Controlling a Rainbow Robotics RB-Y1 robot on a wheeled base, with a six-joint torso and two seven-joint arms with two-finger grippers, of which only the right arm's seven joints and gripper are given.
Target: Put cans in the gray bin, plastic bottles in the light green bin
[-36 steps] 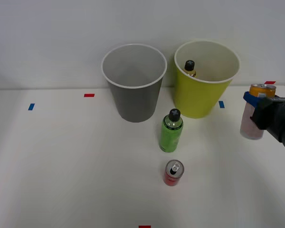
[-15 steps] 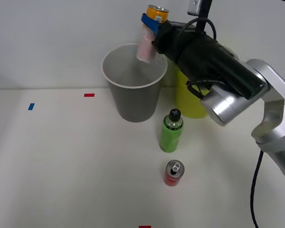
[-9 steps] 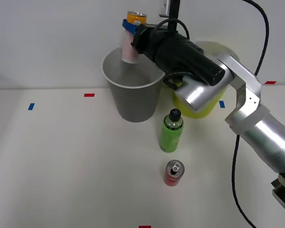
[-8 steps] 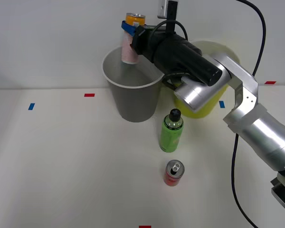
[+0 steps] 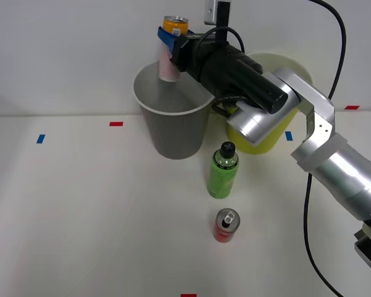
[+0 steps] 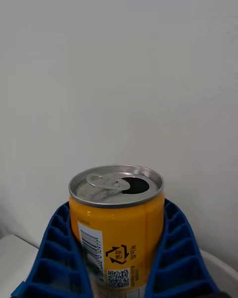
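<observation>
My right gripper (image 5: 167, 47) is starting to open around an orange can with a silver pull-tab top and a pale pinkish lower body (image 5: 174, 26), holding it upright above the back of the gray bin (image 5: 173, 133). In the right wrist view the blue ribbed fingers (image 6: 52, 251) clasp both sides of that can (image 6: 116, 213). The light green bin (image 5: 263, 137) stands right of the gray one, partly hidden behind my arm. A green plastic bottle with a black cap (image 5: 223, 172) stands in front of the bins. A small red can (image 5: 226, 225) stands nearer to me.
Red tape marks (image 5: 115, 124) and blue ones (image 5: 41, 138) lie on the white table. A white wall rises close behind the bins. My arm and its black cable (image 5: 308, 204) cross the right side.
My arm lifted the orange can from the table's right edge and swung it left, past the light green bin, to above the gray bin. It has hardly moved in the last half second.
</observation>
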